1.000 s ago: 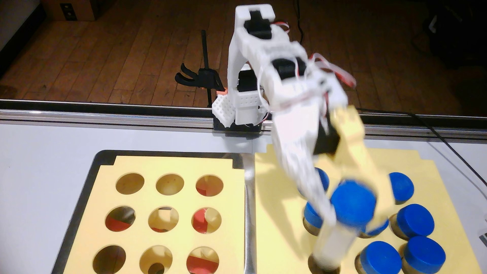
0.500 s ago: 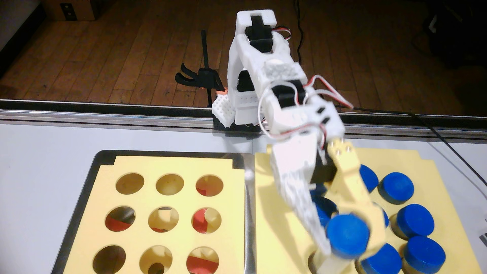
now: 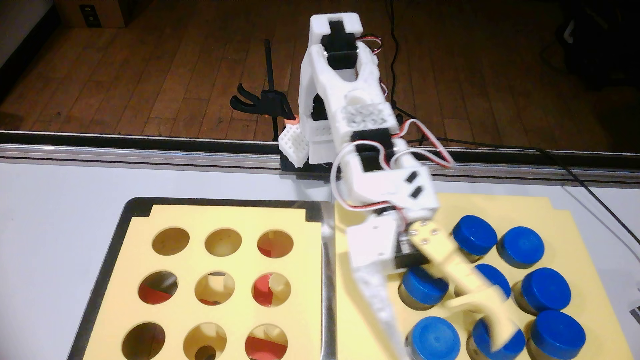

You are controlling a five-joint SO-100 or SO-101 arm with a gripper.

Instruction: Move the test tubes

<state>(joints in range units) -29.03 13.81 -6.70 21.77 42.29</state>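
Your claw [image 3: 446,341] stands spread wide, gripping nothing, its fingers either side of the front-left test tube [image 3: 434,337] in the right foam block [image 3: 363,311].

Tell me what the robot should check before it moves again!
1. Gripper open: ok, its white and yellow fingers stand wide apart.
2. Front-left blue-capped clear test tube let go: ok, it stands between the fingers, seemingly ungripped.
3. Path clear for lifting: not ok, the yellow finger lies across the front-middle blue-capped tube and could bump it.
4. Left yellow foam block ready: ok, all nine of its round holes hold no tubes.
5. Tube count: cannot tell, eight blue caps show and the gripper may hide one.
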